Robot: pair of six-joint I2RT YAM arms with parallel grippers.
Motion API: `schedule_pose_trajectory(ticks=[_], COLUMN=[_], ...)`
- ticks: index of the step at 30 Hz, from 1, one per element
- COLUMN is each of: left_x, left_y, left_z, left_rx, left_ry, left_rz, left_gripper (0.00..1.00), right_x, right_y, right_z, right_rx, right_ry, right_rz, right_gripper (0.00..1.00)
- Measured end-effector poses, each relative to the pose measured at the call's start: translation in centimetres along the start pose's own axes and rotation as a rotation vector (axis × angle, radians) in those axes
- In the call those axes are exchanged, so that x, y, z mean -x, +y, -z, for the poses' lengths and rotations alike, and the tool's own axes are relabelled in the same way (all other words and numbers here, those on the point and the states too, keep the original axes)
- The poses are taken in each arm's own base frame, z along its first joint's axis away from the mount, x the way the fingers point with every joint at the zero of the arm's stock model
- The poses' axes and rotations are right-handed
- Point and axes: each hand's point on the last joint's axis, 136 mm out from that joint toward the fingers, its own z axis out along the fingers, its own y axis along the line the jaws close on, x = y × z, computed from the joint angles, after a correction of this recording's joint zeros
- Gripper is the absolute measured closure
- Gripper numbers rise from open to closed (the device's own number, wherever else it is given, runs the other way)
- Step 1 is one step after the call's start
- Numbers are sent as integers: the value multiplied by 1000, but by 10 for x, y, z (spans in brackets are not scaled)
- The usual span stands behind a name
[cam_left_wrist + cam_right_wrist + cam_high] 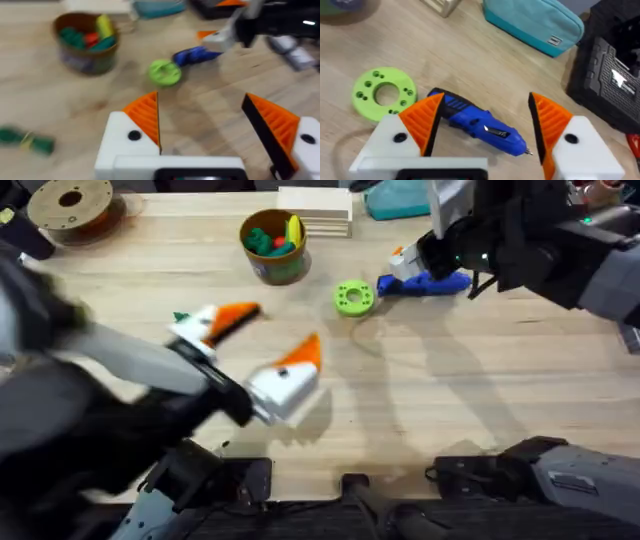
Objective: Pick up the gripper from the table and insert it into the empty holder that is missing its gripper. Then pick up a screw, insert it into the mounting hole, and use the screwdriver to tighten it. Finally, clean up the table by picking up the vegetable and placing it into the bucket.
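My left gripper (282, 328) (201, 97) hovers open over the table (480, 380), both white fingers carrying orange ribbed wedges. The dark green vegetable (181, 317) (25, 140) lies just beyond its outer finger. Farther back stands the olive bucket (272, 245) (86, 42) with colourful toys inside. My right gripper (408, 268) (485, 100) is open and straddles the blue screwdriver (430, 282) (480, 122) (192, 55), an orange pad on each side, not clamped. The loose gripper, an empty holder and the screw are out of view.
A flat green ring disc (352, 297) (384, 92) (165, 72) lies just left of the screwdriver. A filament spool (70, 205), stacked wooden blocks (315, 210) and a teal pouch (400, 200) (535, 22) line the back edge. Black equipment (610, 65) stands at the far right.
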Motion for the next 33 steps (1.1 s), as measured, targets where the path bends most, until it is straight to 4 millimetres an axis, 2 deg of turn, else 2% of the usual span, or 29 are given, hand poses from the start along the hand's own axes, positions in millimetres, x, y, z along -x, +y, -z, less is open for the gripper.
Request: schedule_pose_trajectory(ticks=[3,8,13,18,21,25,30,33], left_x=[15,9,29,24,12,10,7,-5], left_y=[17,48,52,62,89,129,169,193], left_z=[15,30,0,-11,5,24,40,45], left_rx=[171,461,528,601,770,977,1145,1221], left_ry=[110,403,513,592,619,569,533,535], left_rz=[66,140,156,207,351,535,668,749], left_gripper=[14,14,14,14,14,14,13,13], right_x=[3,6,7,7,6,6,7,6], right_y=[7,15,17,17,17,17,17,17], right_z=[1,3,3,3,3,3,3,3], right_rx=[14,29,32,32,32,32,32,32], right_ry=[-7,-16,-17,-17,-17,-17,-18,-16], right_rz=[7,17,20,19,20,20,20,20], right_gripper=[33,33,34,33,33,33,33,33])
